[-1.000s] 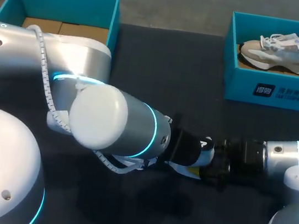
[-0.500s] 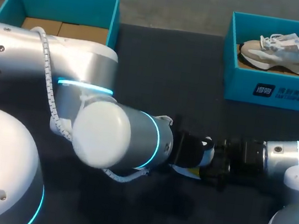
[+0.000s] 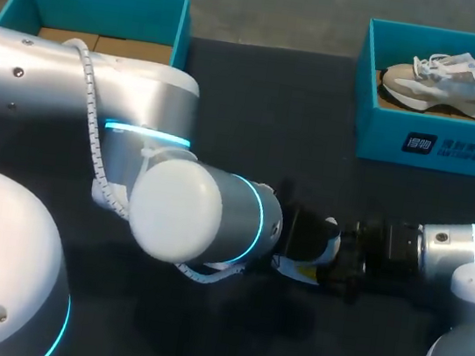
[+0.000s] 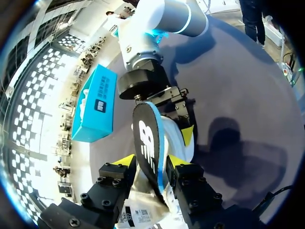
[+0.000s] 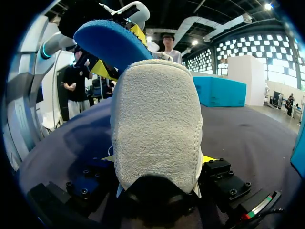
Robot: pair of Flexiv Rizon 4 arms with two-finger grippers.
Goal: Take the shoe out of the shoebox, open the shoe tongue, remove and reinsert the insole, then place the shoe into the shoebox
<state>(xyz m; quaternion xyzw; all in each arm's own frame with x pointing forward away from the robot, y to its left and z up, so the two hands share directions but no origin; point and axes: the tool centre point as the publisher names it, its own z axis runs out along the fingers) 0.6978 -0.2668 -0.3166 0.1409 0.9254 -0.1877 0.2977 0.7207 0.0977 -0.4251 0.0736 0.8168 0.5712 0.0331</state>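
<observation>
- The left hand (image 4: 151, 161) is pinching a thin black insole with a blue underside (image 4: 147, 143). Its 2 yellow fingertips (image 4: 125, 160) press on the insole, 1 from each side, and the gap between them is wider than the insole is thick.
- The insole stands on its edge between these fingers, and its far end rises free above the heel of the shoe. Whether its near end is inside the shoe, I cannot tell.
- The right hand (image 5: 157, 158) is clamped on a grey suede shoe with white parts (image 5: 157, 124). Its 2 yellow tips touch the heel part from both sides, so the fingers stand as wide apart as the heel.
- The 2 hands face each other closely, with the shoe between them, over the near middle of the dark desk (image 3: 258, 92). Whether the shoe touches the desk, I cannot tell.
- The left arm (image 3: 188, 215) comes in from the left and the right arm (image 3: 449, 243) from the right.
- A teal cardboard shoebox with a brown floor (image 3: 179, 37) stands open at the far left of the desk, well apart from the hands.
- A teal cardboard shoebox with a black label (image 3: 385, 137) stands open at the far right. A beige sneaker with white laces (image 3: 450, 80) lies on its side in it.
</observation>
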